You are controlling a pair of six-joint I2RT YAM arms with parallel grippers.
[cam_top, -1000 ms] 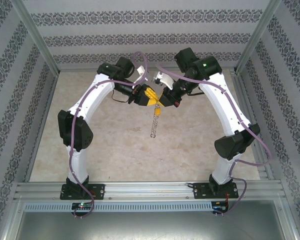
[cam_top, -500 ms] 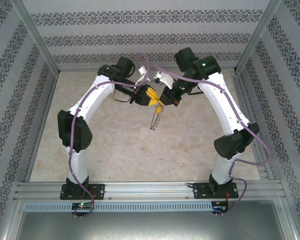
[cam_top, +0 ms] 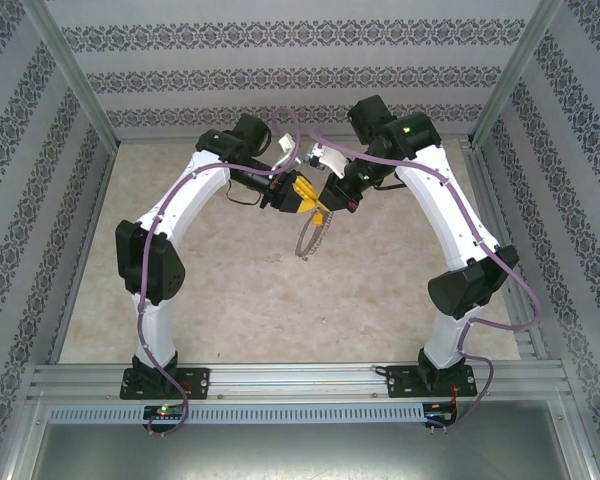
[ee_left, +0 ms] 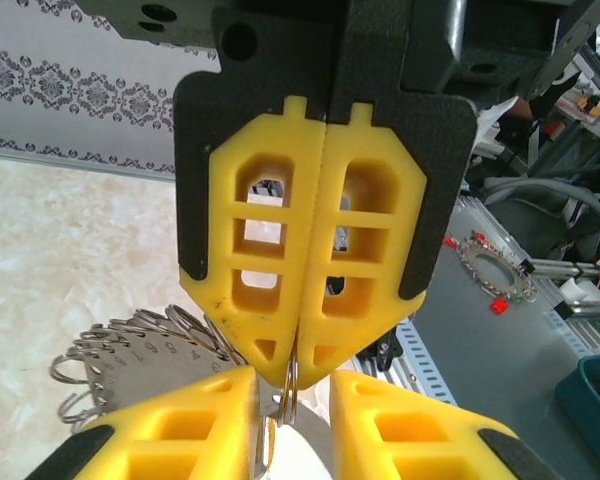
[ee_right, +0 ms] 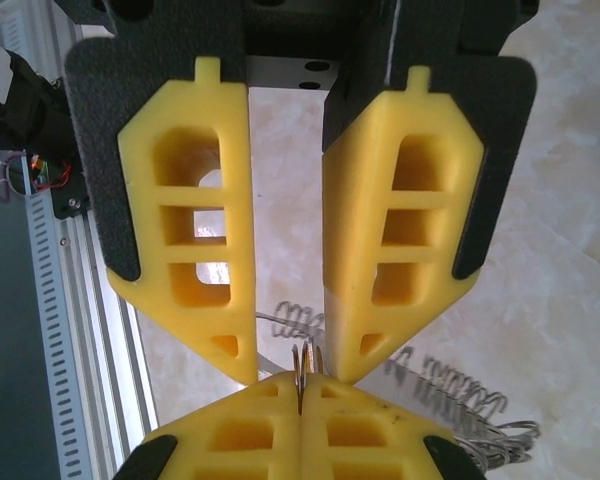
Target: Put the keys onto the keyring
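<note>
Over the far half of the table (cam_top: 230, 320), about midway between its left and right edges, both arms arch inward and their yellow-fingered tools meet tip to tip in the air.

The right gripper (ee_left: 298, 368) is clenched. In the left wrist view its two fingers (ee_left: 270, 240) press flat against each other along their whole length, and the thin wire of the keyring (cam_top: 308, 240) comes out from between their tips. The right wrist view shows the same pinch from behind, with the wire loop standing up out of the closed seam.

The left gripper (ee_right: 292, 355) faces it from the opposite side with its fingers (ee_right: 195, 230) parted, and pale table shows through the gap between them. The ring wire runs into that gap right at the tips. Whether either finger touches the wire cannot be told.

From the top camera, the keyring hangs down from the meeting point as a narrow silvery strand, tilted slightly toward the left edge, with its lower end toward the middle of the table. That end hangs clear of the surface. In the wrist views the ring fans out to one side below the fingers, fringed with many small silvery keys (ee_left: 130, 350) packed closely along the wire.
</note>
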